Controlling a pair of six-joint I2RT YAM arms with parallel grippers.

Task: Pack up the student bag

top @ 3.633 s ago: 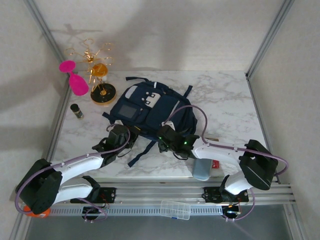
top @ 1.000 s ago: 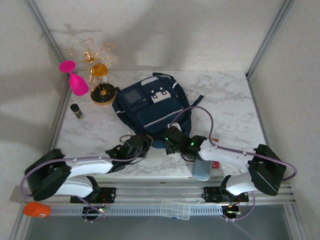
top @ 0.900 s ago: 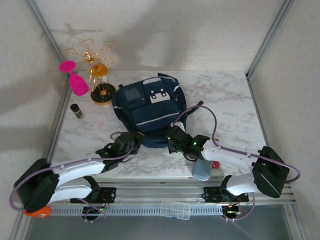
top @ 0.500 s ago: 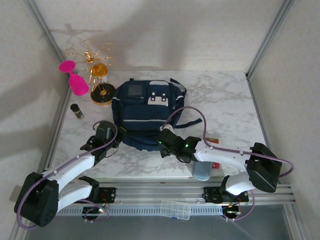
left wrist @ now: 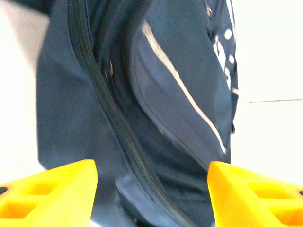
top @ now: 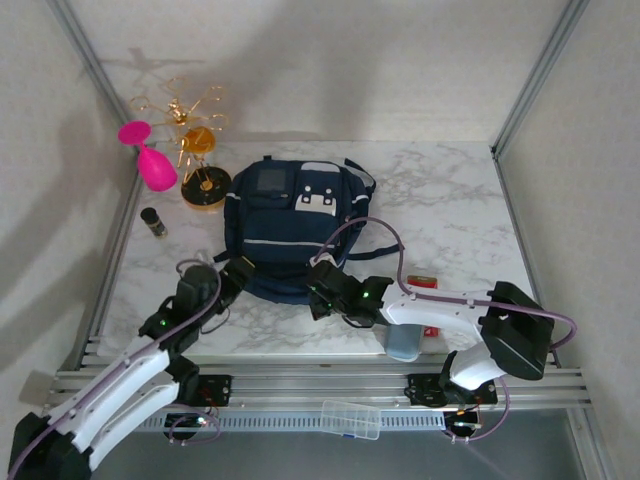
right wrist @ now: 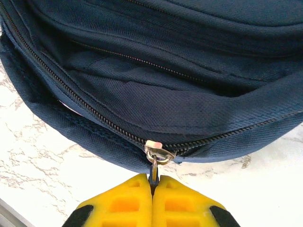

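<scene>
The right gripper [right wrist: 151, 183] clamps its ribbed yellow fingers [right wrist: 120, 201] on the bag's [top: 290, 225] small zipper pull [right wrist: 153, 169]. The left gripper [left wrist: 151, 189] is spread wide, grasping nothing, facing woven navy fabric. The rounded, white-striped bag lies mid-table [top: 450, 210] on veined marble.

— What stood at the far left of the marble table [top: 450, 220]?
— A pink goblet [top: 150, 160] beside a gold wire stand [top: 195, 140]; a small dark bottle [top: 153, 222] stood nearer.
— And the near edge?
— A grey-blue cup [top: 404, 343], and a clear plastic box [top: 350, 418] lay on the rail below.
</scene>
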